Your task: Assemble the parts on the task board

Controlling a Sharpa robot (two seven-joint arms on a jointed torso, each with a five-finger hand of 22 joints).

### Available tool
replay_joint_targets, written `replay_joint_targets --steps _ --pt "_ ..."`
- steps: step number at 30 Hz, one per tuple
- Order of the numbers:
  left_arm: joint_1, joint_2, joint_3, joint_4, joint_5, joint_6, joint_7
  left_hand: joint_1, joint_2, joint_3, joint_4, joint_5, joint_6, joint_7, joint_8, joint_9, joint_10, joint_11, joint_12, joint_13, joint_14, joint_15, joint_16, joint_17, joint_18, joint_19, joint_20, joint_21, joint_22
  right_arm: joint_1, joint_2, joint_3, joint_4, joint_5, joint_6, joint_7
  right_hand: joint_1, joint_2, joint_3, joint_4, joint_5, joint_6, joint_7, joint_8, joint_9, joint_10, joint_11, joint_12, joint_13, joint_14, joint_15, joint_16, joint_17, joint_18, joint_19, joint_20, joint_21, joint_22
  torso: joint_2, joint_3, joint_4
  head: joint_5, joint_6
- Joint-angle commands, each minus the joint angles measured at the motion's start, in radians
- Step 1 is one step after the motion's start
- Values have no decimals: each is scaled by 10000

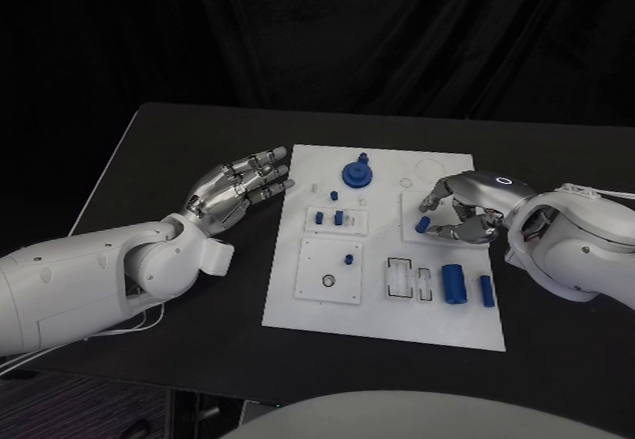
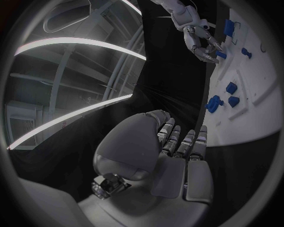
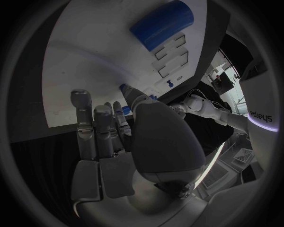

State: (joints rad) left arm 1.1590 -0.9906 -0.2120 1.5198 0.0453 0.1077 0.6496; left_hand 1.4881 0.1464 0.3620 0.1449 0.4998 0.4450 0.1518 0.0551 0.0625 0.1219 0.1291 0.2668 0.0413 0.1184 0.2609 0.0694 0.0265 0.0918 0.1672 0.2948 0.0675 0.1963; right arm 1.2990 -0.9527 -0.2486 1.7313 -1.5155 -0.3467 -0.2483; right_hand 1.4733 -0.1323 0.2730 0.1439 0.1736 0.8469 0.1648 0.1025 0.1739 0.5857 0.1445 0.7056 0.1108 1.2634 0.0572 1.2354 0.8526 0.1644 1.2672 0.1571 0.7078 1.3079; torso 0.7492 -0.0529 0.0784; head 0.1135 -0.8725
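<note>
Two robot hands at the white task board, the right one about to pinch a small blue part.

Nearest the robot, by the task board's (image 1: 323, 314) near right corner, we see two smooth blue cylinder parts (image 1: 452, 280) lying side by side next to rectangular slots. Further in, over the board's right edge, the right robot hand (image 1: 455, 216) is bent down from its white arm, its silver fingers curled narrow around a small blue peg (image 1: 422, 225) not yet gripped, between the fingertips on the flat plate. Off the board's left edge, above the matte black worktop (image 1: 169, 148), the left robot hand (image 1: 240, 189) hovers holding nothing, fingers extended and only slightly apart, tips close to the board's far left corner. Toward the far edge stands a round blue knobbed part (image 1: 358, 171).
</note>
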Motion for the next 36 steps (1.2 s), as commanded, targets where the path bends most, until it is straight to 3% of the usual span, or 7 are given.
replay_joint_targets --steps 1,5,15,24,36 --pt "-12 28 8 5 36 90 163 20 -81 47 12 68 66 -8 35 9 11 66 62 10 60 29 37 16 -195 86 -4 53 -10 -45 40 4 -8 -14 -251 137 124 16 80 -33 46 -6 81 6 -31 272 -43 -67 -65 126 -15 66 35 -144 141 -6 147 636 2 1 -20 10 -2" --pt "-12 36 8 -2 36 103 149 20 -81 47 12 68 66 -8 35 9 11 66 62 10 60 29 37 16 -195 86 -4 53 -10 -65 108 4 -27 -6 -353 245 131 36 185 -75 66 62 90 44 -52 664 -109 -129 -154 248 -77 116 94 -172 259 -65 323 678 0 -6 -6 -5 -2" --pt "-13 63 7 -12 36 136 110 30 -90 100 0 79 106 19 41 15 59 126 122 20 60 43 46 17 -208 85 -5 49 -24 -111 224 4 -93 -2 -336 313 223 3 874 -265 632 813 44 464 156 2054 -321 -412 -352 487 -282 193 204 -233 486 -251 716 775 12 -13 13 0 -2" --pt "-13 77 7 -17 36 148 79 31 -97 123 -2 83 149 38 50 23 82 150 145 23 57 46 49 16 -214 86 -4 48 -29 -127 214 5 -72 -1 -472 369 277 46 1270 -553 759 1683 -242 944 513 3239 -648 -573 -336 635 -547 210 277 -264 606 -494 978 828 16 -20 18 27 -2" --pt "-16 102 7 -40 36 159 24 31 -101 131 -3 84 184 46 56 28 89 158 152 24 57 47 51 16 -217 85 -5 48 -31 -41 -105 12 447 -1 -822 310 159 70 1312 -736 658 2079 -388 1199 868 3855 -808 -982 -363 803 -686 238 400 -317 741 -640 1276 884 22 -13 -2 85 -2"
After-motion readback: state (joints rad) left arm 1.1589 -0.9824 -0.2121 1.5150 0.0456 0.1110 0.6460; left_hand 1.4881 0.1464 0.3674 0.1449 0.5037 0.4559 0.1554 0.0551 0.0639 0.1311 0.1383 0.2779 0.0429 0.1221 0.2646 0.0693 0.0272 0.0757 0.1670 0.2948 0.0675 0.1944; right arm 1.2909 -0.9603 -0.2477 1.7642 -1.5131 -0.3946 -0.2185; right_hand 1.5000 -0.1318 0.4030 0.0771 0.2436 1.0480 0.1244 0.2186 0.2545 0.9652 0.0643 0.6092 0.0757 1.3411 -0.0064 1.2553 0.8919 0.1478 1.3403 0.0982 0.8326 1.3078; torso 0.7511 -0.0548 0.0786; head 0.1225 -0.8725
